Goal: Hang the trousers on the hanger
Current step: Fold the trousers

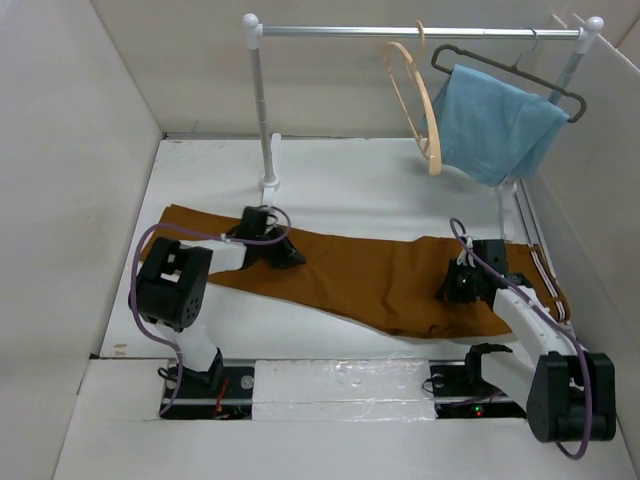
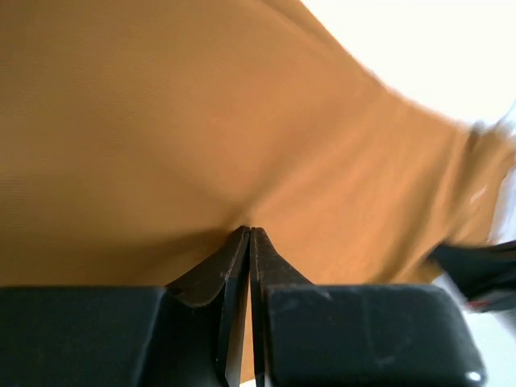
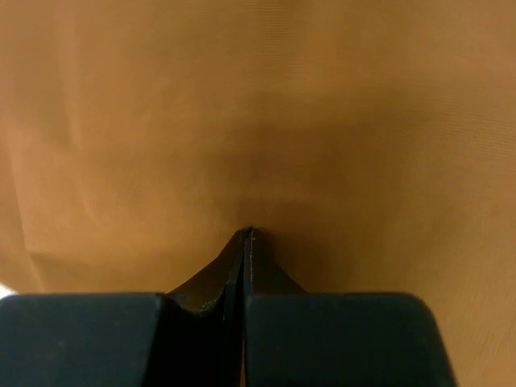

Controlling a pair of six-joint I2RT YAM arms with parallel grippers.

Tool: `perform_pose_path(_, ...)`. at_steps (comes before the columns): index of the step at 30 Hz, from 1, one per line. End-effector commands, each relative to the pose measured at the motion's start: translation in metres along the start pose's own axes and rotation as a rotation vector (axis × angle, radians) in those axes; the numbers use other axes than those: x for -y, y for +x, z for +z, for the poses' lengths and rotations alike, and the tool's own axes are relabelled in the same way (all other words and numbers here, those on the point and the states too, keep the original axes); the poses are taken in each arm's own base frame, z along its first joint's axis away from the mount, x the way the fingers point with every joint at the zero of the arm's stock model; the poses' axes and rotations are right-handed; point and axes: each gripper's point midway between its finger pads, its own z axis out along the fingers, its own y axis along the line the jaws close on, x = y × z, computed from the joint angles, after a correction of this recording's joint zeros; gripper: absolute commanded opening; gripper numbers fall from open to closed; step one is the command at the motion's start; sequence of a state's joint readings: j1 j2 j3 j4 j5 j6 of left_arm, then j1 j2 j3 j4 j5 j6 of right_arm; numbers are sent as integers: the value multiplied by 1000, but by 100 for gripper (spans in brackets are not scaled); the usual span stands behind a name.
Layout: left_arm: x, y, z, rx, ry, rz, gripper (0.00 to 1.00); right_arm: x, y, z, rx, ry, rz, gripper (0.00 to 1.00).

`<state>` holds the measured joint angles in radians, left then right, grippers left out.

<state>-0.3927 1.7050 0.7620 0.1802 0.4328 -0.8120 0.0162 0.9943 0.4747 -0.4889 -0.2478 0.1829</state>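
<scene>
Flat mid-table, the long rust-brown cotton trousers [image 1: 380,275]; the curved pale beige wooden hanger [image 1: 434,158] hangs at one o'clock. The left gripper [image 2: 250,231] pinches a pucker, the right gripper [image 3: 246,232] is pressed together on little cloth. Lift now and that side may slip free.

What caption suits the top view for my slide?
Left end effector and right end effector pinch the trousers lying on the table; the hanger hangs on the rail.
</scene>
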Motion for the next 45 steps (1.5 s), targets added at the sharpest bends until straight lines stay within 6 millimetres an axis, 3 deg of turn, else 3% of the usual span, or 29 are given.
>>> perform_pose_path(1,-65,-10,-24,24,-53,-187,2,13,-20,11,85,18,80,0)
perform_pose_path(3,-95,-39,-43,115,-36,-332,1,43,-10,11,82,103,155,0)
perform_pose_path(4,-98,-25,-49,86,32,-378,1,48,-11,8,96,116,161,0)
perform_pose_path(5,-101,-37,-55,135,77,-406,2,56,-16,6,126,145,162,0)
perform_pose_path(7,-97,-40,-63,149,60,-391,2,50,-48,0,227,93,102,0)
perform_pose_path(8,-99,-44,-64,153,34,-401,2,50,-42,0,203,91,91,0)
perform_pose_path(9,-92,-51,-71,184,25,-337,2,47,-68,-12,225,96,56,0)
perform_pose_path(11,-78,-71,-83,251,23,-276,1,44,-76,-29,177,115,-30,0)
perform_pose_path(12,-57,-73,-91,271,60,-200,2,41,-106,-52,235,139,-87,0)
perform_pose_path(13,-37,-85,-99,305,85,-136,1,42,-114,-71,268,184,-108,0)
perform_pose_path(15,-6,-83,-105,312,93,-27,1,65,-116,-100,302,332,-91,0)
perform_pose_path(16,32,-77,-103,307,118,91,1,72,-116,-116,350,375,-73,0)
perform_pose_path(17,50,-67,-99,279,128,143,0,90,-111,-125,359,435,-18,0)
perform_pose_path(18,66,-55,-91,245,142,190,0,101,-104,-127,352,464,11,0)
perform_pose_path(19,102,-26,-82,177,196,280,0,114,-91,-122,317,489,43,0)
perform_pose_path(21,129,22,-51,29,224,339,0,150,-59,-113,205,577,173,0)
perform_pose_path(22,133,24,-53,19,238,343,0,150,-59,-113,204,578,174,0)
perform_pose_path(23,148,47,-45,-32,281,366,1,156,-58,-108,166,577,194,0)
perform_pose_path(25,140,71,-21,-146,278,344,1,165,-52,-104,133,591,259,0)
perform_pose_path(27,127,82,-2,-216,269,281,1,170,-54,-79,156,518,269,0)
perform_pose_path(28,117,90,2,-246,264,264,1,175,-50,-74,154,503,299,0)
perform_pose_path(30,111,90,1,-219,235,281,1,161,-69,-52,214,328,214,0)
perform_pose_path(33,108,76,-15,-113,199,344,0,151,-88,-76,280,331,176,35)
perform_pose_path(34,109,71,-20,-81,189,365,0,143,-101,-103,373,369,140,62)
perform_pose_path(36,112,69,-34,-41,178,408,0,148,-85,-139,366,501,223,78)
perform_pose_path(37,109,66,-37,-18,168,429,0,145,-88,-162,370,553,250,83)
perform_pose_path(41,119,74,-52,-2,228,463,0,147,-48,-183,342,686,419,82)
perform_pose_path(43,123,76,-54,-6,226,485,0,152,-32,-179,318,704,492,83)
perform_pose_path(45,120,78,-51,-25,216,490,0,160,-11,-155,236,673,580,84)
